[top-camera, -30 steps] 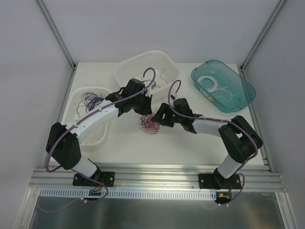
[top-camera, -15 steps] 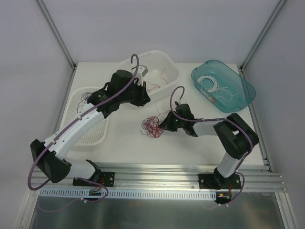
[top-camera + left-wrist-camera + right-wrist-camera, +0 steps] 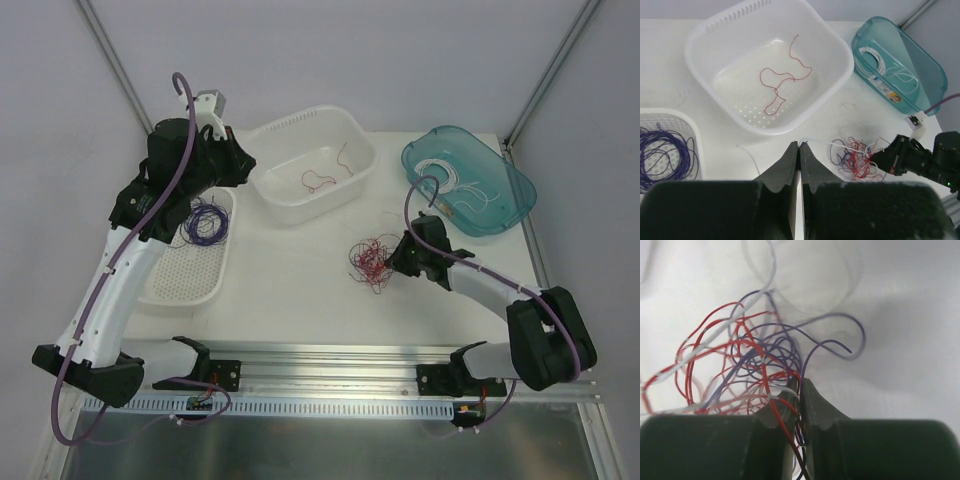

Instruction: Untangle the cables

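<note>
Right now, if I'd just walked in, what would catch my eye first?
A knot of hair-thin red, purple and white wires lies right of centre on the white table, the right gripper shut on its edge. Behind stand a white plastic tub holding thin red wire and a translucent teal tub of white loops.

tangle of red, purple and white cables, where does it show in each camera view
Top external: the tangle lies right of centre, in front of the white tub.
Left wrist: tangle at lower right, below the tub.
Right wrist: tangle fills left and centre, strands running into the closed right gripper.
Shared landmark: the right gripper, at the tangle's right edge in the top and left wrist views.
</note>
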